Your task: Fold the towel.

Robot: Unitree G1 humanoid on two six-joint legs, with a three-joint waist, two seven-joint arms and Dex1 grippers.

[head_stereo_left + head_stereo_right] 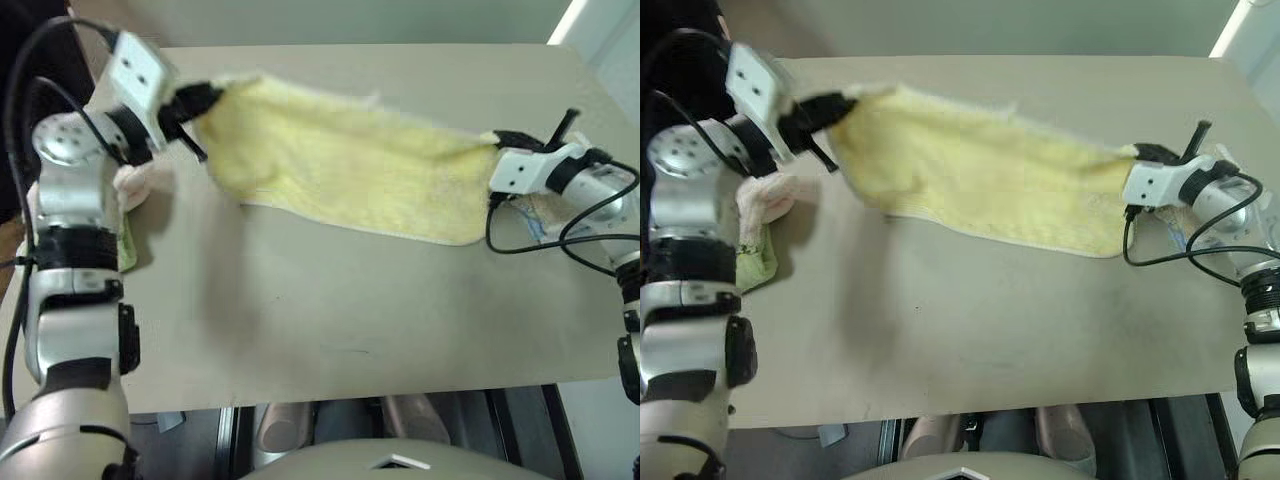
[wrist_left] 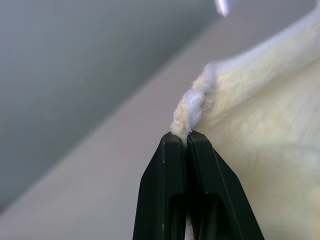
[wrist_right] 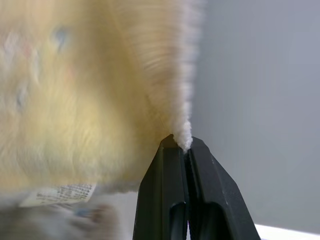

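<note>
The pale yellow towel (image 1: 345,165) hangs stretched between my two grippers above the beige table (image 1: 330,300), its lower hem sagging toward the tabletop. My left gripper (image 1: 203,97) is shut on the towel's left corner, and in the left wrist view the white hem (image 2: 189,111) is pinched between the black fingers (image 2: 165,190). My right gripper (image 1: 497,138) is shut on the right corner. The right wrist view has that fluffy edge (image 3: 175,100) clamped at the fingertips (image 3: 210,190), with a white care label (image 3: 57,194) hanging below.
A pink rolled towel (image 1: 770,195) and a light green towel (image 1: 758,258) lie at the table's left edge, under my left arm. A printed cloth (image 1: 545,215) lies on the table beneath my right wrist. Black cables (image 1: 560,235) loop by the right arm.
</note>
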